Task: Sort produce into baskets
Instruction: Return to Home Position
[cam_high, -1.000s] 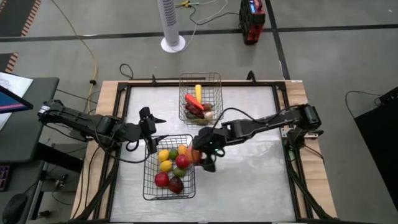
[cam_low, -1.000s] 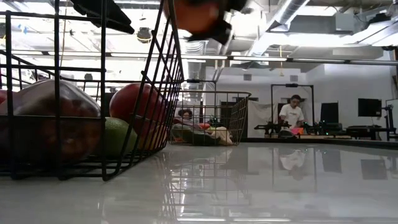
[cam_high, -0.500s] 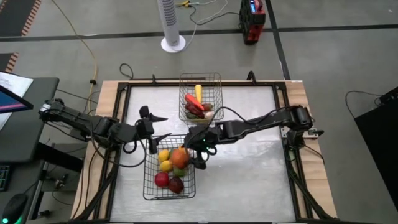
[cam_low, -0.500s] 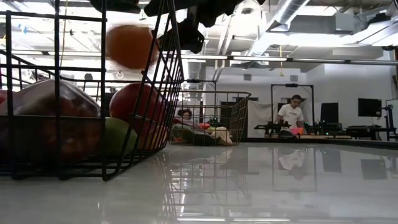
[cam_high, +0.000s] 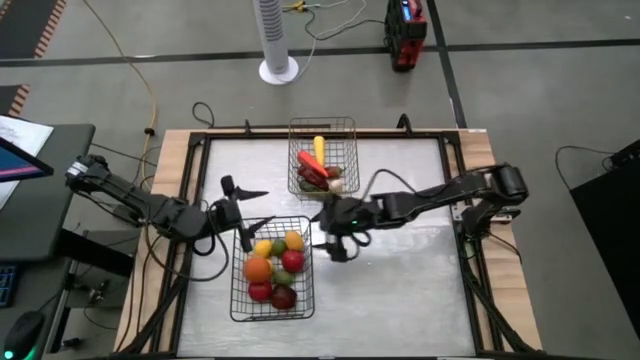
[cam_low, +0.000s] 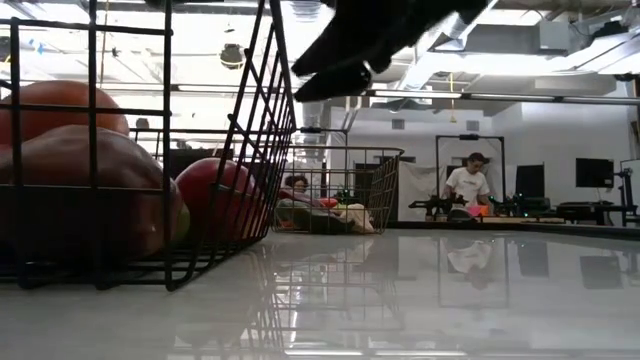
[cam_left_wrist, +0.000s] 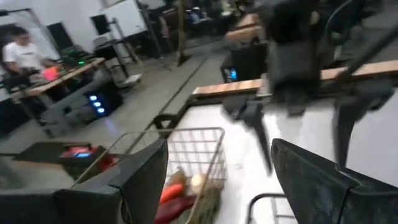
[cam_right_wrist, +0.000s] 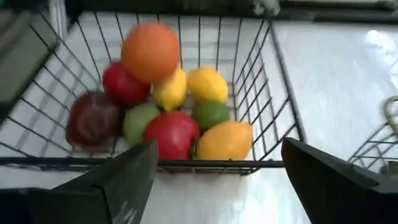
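The near wire basket (cam_high: 240, 300) holds several fruits: an orange (cam_high: 257, 268), red apples, yellow lemons and green limes, all resting on one another; the right wrist view shows them too, with the orange (cam_right_wrist: 150, 53) on top. The far wire basket (cam_high: 349, 150) holds a carrot, red peppers and garlic. My right gripper (cam_high: 328, 237) is open and empty just right of the near basket, and its fingers show at the top of the low view (cam_low: 350, 60). My left gripper (cam_high: 262, 206) is open and empty above the near basket's far left corner.
The white table top (cam_high: 400, 290) lies bare to the right of the near basket. A black frame runs along the table's edges (cam_high: 470, 270). In the low view a person (cam_low: 467, 185) stands at a bench in the room behind.
My right gripper has carried the orange toward the table's left over the near basket and let it go. The orange has fallen into the basket and now lies on the other fruit at its left side. The gripper has drawn back toward the right, clear of the basket.
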